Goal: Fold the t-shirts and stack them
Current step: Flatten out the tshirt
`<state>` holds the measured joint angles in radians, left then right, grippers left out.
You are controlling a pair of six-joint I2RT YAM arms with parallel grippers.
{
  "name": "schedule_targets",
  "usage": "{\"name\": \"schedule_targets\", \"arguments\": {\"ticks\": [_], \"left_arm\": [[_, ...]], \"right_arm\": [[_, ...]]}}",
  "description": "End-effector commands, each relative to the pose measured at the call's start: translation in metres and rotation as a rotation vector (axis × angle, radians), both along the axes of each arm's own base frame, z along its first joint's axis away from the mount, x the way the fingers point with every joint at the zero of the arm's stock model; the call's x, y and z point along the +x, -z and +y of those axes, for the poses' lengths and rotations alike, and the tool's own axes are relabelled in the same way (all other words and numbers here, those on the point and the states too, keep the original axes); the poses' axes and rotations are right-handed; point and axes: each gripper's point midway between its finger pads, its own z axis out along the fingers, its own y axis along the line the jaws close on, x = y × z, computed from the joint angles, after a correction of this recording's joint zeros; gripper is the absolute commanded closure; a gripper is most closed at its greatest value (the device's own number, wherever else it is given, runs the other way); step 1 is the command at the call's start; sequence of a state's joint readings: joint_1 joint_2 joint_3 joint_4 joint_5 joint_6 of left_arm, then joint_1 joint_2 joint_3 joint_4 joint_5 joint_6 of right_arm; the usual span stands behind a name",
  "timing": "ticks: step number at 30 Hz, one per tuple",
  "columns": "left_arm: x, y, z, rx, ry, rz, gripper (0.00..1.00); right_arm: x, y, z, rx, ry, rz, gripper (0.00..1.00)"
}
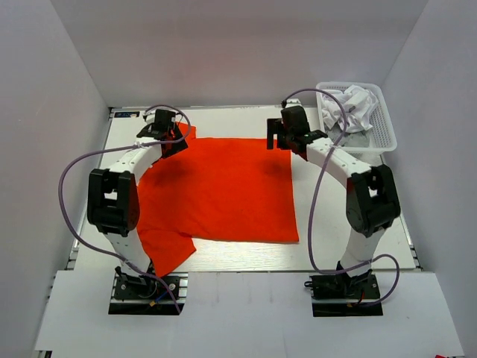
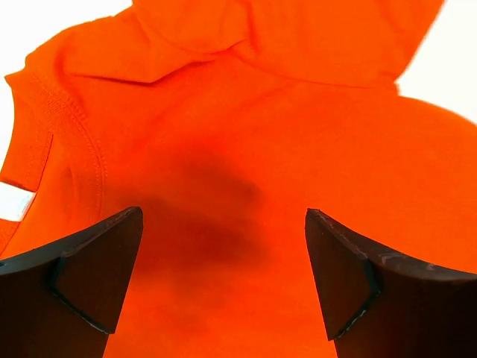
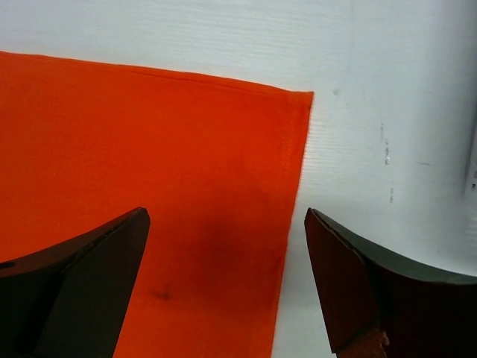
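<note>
I see the table (image 1: pixel 358 257) with the orange-red t-shirt (image 1: pixel 223 186) spread flat across its middle, neck end towards my left, hem towards my right, one sleeve trailing near the left arm's base; the white basket (image 1: pixel 384 138) sits at the far right corner, well apart from it, holding the crumpled white and grey shirts (image 1: pixel 350 104). The left gripper (image 2: pixel 223 216) hovers over the far left part of the cloth beside the collar seam, jaws apart, nothing between them; the right gripper (image 3: pixel 227 216) hangs over the far right hem corner, jaws likewise apart and empty. I judge this to be the first shirt laid out with no fold made yet; the next move calls for both sets of jaws to drop, pinch the far edge at matching points and carry it evenly towards me. A pale patch at the collar may be a tag; I can read no writing anywhere.
</note>
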<state>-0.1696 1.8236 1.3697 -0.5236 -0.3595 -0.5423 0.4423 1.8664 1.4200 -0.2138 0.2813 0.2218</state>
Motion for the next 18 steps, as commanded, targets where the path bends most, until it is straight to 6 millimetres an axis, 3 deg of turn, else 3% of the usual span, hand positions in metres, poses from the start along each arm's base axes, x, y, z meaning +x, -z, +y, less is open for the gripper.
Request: {"name": "schedule_targets", "arguments": {"ticks": [1, 4, 6, 7, 8, 10, 16, 18], "left_arm": [[-0.001, -0.024, -0.003, -0.026, 0.005, -0.064, 0.00], [-0.016, -0.001, -0.003, -0.036, 0.005, -0.019, 0.00], [-0.020, 0.005, -0.002, -0.035, 0.004, -0.010, 0.00], [-0.019, 0.005, -0.001, -0.026, -0.002, -0.011, 0.00], [-0.022, 0.017, 0.000, -0.027, -0.009, 0.016, 0.00], [-0.019, 0.024, -0.001, -0.033, -0.019, 0.017, 0.00], [-0.001, 0.037, -0.010, -0.071, -0.018, 0.010, 0.00], [0.001, 0.044, -0.015, -0.096, -0.012, 0.016, 0.00]], "right_arm": [[-0.010, -0.038, 0.025, 0.140, -0.090, -0.064, 0.10], [-0.032, -0.024, 0.044, 0.229, -0.176, 0.009, 0.10], [-0.053, -0.008, 0.055, 0.283, -0.226, 0.074, 0.10], [-0.056, -0.011, 0.064, 0.317, -0.263, 0.067, 0.10], [-0.063, 0.002, 0.063, 0.315, -0.262, 0.095, 0.10], [-0.064, 0.005, 0.067, 0.327, -0.251, 0.100, 0.10], [-0.056, 0.049, 0.063, 0.274, -0.179, 0.169, 0.10], [-0.047, 0.070, 0.051, 0.237, -0.105, 0.188, 0.10]]}}
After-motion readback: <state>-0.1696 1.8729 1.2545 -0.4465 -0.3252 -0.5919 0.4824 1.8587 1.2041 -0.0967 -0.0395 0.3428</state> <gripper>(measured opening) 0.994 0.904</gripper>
